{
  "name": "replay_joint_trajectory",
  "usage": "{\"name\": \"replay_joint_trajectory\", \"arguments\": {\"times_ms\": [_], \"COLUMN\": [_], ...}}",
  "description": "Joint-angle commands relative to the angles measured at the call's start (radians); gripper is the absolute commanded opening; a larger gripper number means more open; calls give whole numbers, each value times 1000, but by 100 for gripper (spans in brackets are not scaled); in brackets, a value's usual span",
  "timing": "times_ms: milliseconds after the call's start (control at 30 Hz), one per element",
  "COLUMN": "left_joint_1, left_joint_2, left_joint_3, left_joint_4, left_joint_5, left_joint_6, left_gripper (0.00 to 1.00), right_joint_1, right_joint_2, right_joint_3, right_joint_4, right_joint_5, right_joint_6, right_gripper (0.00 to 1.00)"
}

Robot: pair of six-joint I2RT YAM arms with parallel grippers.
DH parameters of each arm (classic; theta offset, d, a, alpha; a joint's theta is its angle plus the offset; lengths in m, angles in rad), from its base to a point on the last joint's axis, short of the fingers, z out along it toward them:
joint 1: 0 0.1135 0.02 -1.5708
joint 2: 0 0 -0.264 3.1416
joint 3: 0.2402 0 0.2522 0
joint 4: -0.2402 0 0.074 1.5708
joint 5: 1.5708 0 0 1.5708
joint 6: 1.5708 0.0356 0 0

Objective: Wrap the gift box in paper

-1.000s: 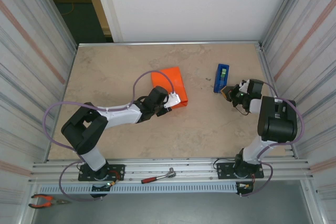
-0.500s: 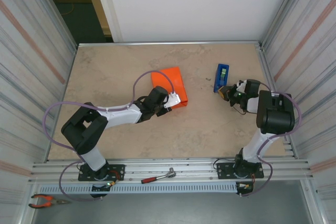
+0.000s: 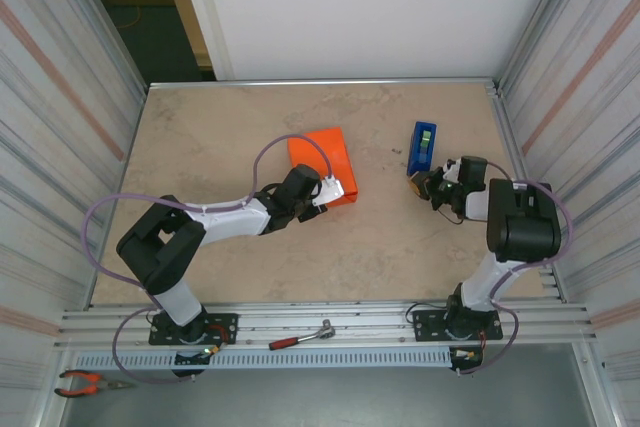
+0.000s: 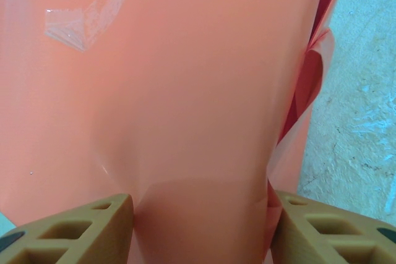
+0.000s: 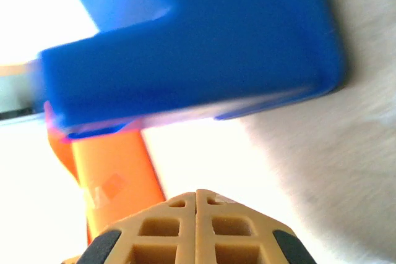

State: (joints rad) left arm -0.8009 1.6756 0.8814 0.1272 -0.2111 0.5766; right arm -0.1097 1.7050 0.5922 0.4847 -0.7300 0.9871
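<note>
Now your right claw (image 3: 434,185), shut, has edged left toward the tape dispenser (image 3: 422,147) (taping next, likely) while your left claw (image 4: 201,217) clamps the paper (image 3: 320,152).

paper (image 3: 320,155) centre | tape dispenser (image 3: 422,147) to right | right hand (image 3: 429,183) perhaps touching it

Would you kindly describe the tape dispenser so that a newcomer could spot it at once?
On the beige table, look to the right half, just beyond the tip of the right gripper. The tape dispenser stands there, a small narrow block. It is the one blue thing, well apart from the orange paper parcel further left.
</note>
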Motion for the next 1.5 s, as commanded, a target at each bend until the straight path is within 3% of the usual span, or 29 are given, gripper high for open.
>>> {"name": "replay_joint_trajectory", "arguments": {"times_ms": [0,300,600,867,1100,1467], "left_joint_1": [-10,-11,-11,-12,-17,-20], "left_joint_2": [13,12,20,22,24,27], "left_joint_3": [0,1,8,7,5,8], "left_joint_4": [-52,-56,-57,-58,-58,-58], "left_joint_5": [13,14,18,19,13,13], "left_joint_6": [-4,-4,-4,-4,0,2], "left_gripper": [58,57,57,57,57,56], "right_joint_1": [52,241,476,652,716,775], "right_joint_2": [-116,-371,-461,-393,-230,-20], "right_joint_3": [-23,-119,-228,-288,-291,-258], "right_joint_4": [-48,-78,45,283,532,783], "right_joint_5": [2,104,262,420,446,493], "right_joint_6": [-42,-110,-131,-123,-100,-69], "right_gripper": [0,0,0,0,0,0]}}
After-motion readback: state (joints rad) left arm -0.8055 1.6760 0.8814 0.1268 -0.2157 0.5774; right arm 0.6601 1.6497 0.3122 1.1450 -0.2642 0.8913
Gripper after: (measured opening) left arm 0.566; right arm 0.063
